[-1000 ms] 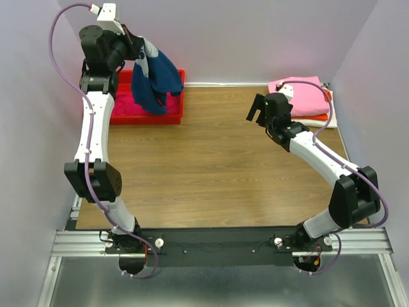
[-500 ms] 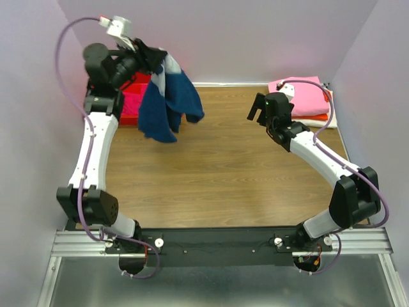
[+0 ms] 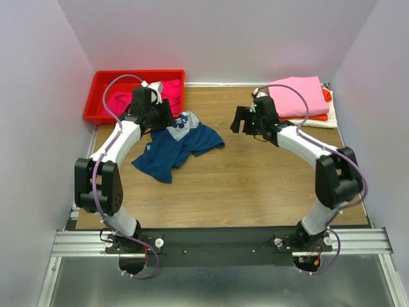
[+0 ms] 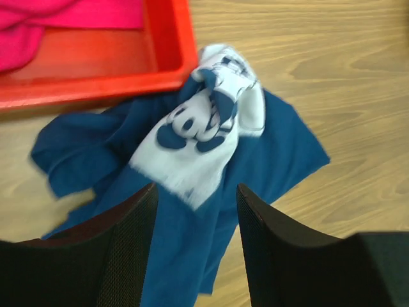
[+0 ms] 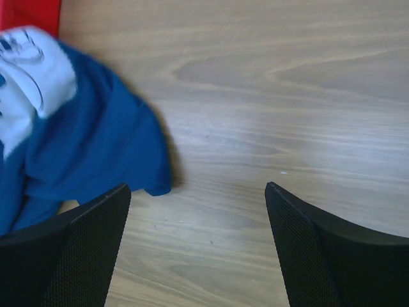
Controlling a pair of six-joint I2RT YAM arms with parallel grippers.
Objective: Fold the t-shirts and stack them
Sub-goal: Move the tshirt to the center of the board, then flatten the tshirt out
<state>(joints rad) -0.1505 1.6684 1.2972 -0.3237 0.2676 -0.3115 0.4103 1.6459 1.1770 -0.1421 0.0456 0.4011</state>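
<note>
Two grippers were visible, neither holding anything. Behind and left of the left gripper (image 4: pixel 195 188), a red plastic bin (image 4: pixel 169 45) held a magenta cotton t-shirt (image 4: pixel 64 16). The left jaws stood parted directly above a crumpled dark navy t-shirt with a white print (image 3: pixel 166 157), which lay on the wooden table (image 3: pixel 255 185). The right gripper (image 5: pixel 197 187), jaws spread wide, hovered just right of that shirt. Behind and right of it sat a folded stack of pink, orange and cream t-shirts (image 3: pixel 294 96).

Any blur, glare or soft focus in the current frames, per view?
Top external: sharp, evenly lit, no glare. Left wrist: navy t-shirt and its print look smeared and soft. Right wrist: table grain motion-blurred, end effector fingers dark and soft-edged.
</note>
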